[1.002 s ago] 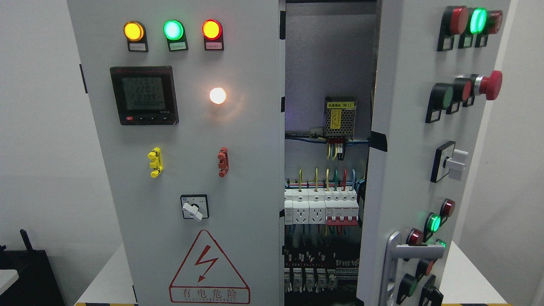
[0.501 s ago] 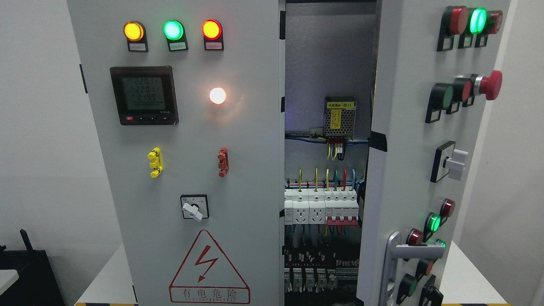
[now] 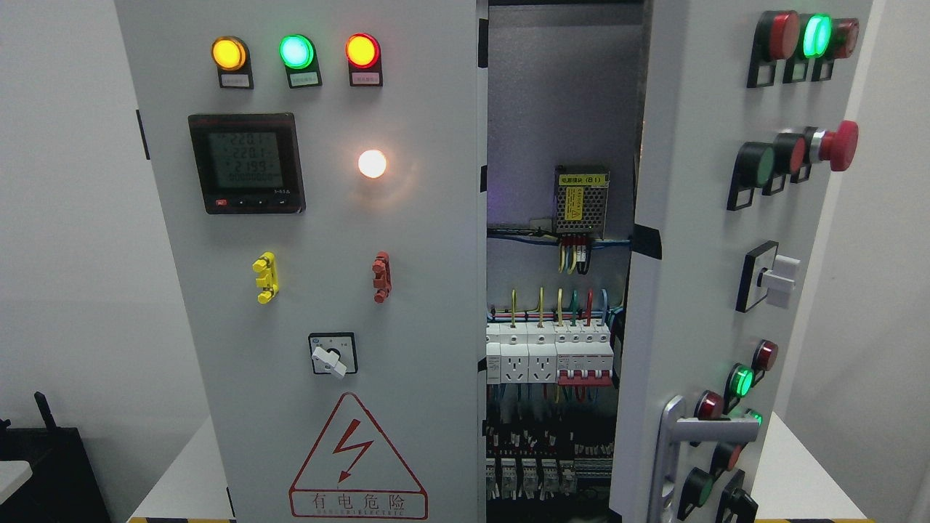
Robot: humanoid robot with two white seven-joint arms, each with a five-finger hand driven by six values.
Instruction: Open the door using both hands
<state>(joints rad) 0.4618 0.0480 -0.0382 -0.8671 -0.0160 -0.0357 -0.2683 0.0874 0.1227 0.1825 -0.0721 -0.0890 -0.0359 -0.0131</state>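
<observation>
A grey electrical cabinet fills the head view. Its right door stands swung outward, partly open, with a silver lever handle near its lower edge. Indicator lamps, push buttons and a red emergency stop stick out from that door. The left door is closed flat, carrying four lit lamps, a digital meter and a red hazard triangle. Through the gap I see the cabinet interior with a power supply, wiring and breakers. Neither of my hands shows in the frame.
The cabinet stands on a white table. A dark object sits at the lower left beside the table. Plain white walls lie to both sides.
Only the digits on the meter flicker; the doors hold the same positions.
</observation>
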